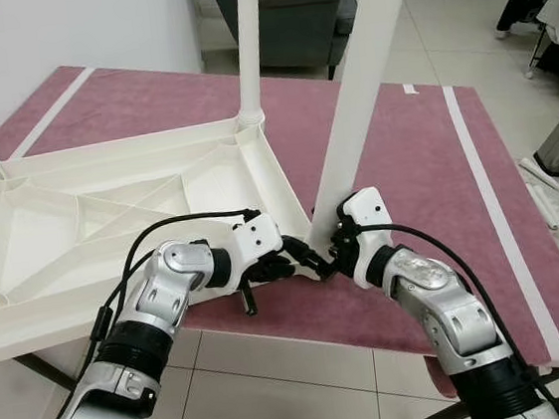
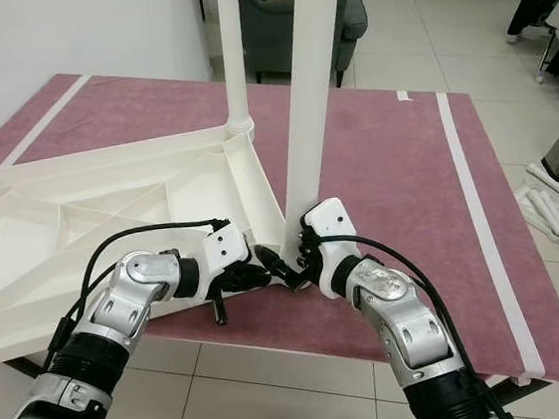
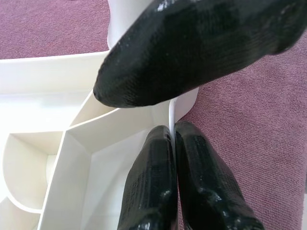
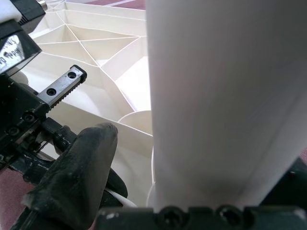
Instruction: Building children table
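Tabletop (image 1: 111,227) upside down on mauve rug (image 1: 405,166), front-right corner by me. My left gripper (image 1: 303,259) jaws pinch its rim; right gripper (image 2: 306,252) jaws are open around white leg (image 1: 354,112) at corner socket.

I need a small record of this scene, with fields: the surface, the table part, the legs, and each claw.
surface: purple mat with white stripes, lying over a tiled floor
table part: white tabletop lying upside down, ribbed underside facing up
fitted leg: white leg standing upright in the far corner socket
leg in work: second white leg, tilted, its lower end at the near corner
left claw: shut on the thin tabletop rim at the near corner
right claw: open around the second leg near its lower end
background: grey armchair
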